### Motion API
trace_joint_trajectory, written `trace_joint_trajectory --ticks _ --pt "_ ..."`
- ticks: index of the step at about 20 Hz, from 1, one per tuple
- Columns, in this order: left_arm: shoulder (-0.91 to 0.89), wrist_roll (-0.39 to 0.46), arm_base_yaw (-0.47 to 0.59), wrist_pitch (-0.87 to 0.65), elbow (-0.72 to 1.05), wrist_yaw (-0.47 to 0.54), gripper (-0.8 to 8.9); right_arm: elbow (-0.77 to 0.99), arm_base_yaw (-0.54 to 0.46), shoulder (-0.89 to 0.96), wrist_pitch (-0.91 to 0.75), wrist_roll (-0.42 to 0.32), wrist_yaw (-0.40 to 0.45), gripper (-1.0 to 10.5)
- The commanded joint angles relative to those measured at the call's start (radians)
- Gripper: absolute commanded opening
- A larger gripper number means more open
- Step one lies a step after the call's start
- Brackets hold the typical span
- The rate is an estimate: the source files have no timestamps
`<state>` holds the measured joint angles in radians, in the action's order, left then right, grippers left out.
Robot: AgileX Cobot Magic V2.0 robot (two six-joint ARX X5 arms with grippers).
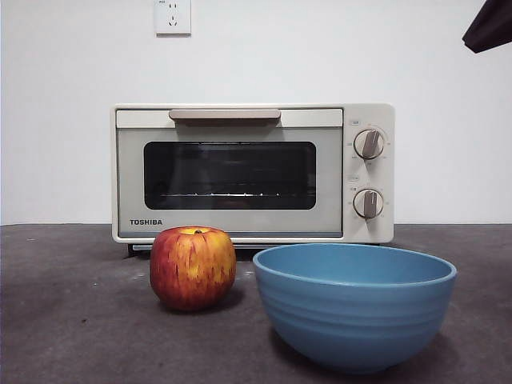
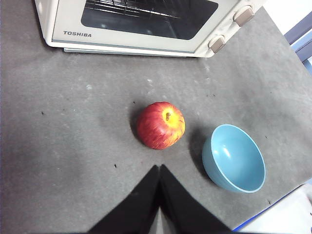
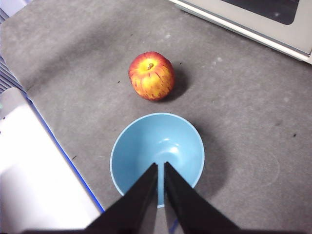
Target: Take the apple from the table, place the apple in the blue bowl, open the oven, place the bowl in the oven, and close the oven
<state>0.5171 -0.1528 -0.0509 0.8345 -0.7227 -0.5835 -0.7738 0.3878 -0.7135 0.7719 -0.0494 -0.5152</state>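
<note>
Blue bowl (image 1: pixel 355 308) empty, apple (image 1: pixel 193 267) beside it on table (image 1: pixel 72 320)

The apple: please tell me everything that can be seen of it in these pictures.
The apple is round, red streaked with yellow-orange, yellow around a short stem in its top dimple; the skin looks smooth and whole. It stands upright on the dark grey table, stem up, in front of the closed oven and beside the empty blue bowl, a gap between them. Only the table touches it. The left claw hangs above the table near it.
</note>
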Motion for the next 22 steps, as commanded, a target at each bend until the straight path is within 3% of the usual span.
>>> trace_joint_trajectory --ticks 1,3,4,11,17,22 --pt "0.005 0.014 -0.003 -0.010 -0.019 -0.008 0.07 -0.018 0.007 -0.006 -0.026 -0.014 0.004 1.1" --pt "0.005 0.014 -0.003 -0.010 -0.019 -0.009 0.07 -0.018 0.007 -0.006 -0.031 0.006 0.020 4.5" --pt "0.005 0.014 -0.003 -0.010 -0.019 -0.011 0.07 -0.018 0.008 -0.012 -0.030 0.036 0.042 5.5" --pt "0.005 0.014 -0.003 -0.014 -0.019 -0.012 0.07 -0.019 0.033 -0.078 -0.076 0.067 0.048 5.6" --pt "0.005 0.014 -0.003 -0.017 -0.019 -0.011 0.07 -0.050 0.188 -0.269 -0.271 0.143 0.065 5.6" --pt "0.005 0.014 -0.003 -0.017 -0.019 -0.011 0.07 -0.186 0.304 -0.521 -0.309 0.142 0.127 5.6"
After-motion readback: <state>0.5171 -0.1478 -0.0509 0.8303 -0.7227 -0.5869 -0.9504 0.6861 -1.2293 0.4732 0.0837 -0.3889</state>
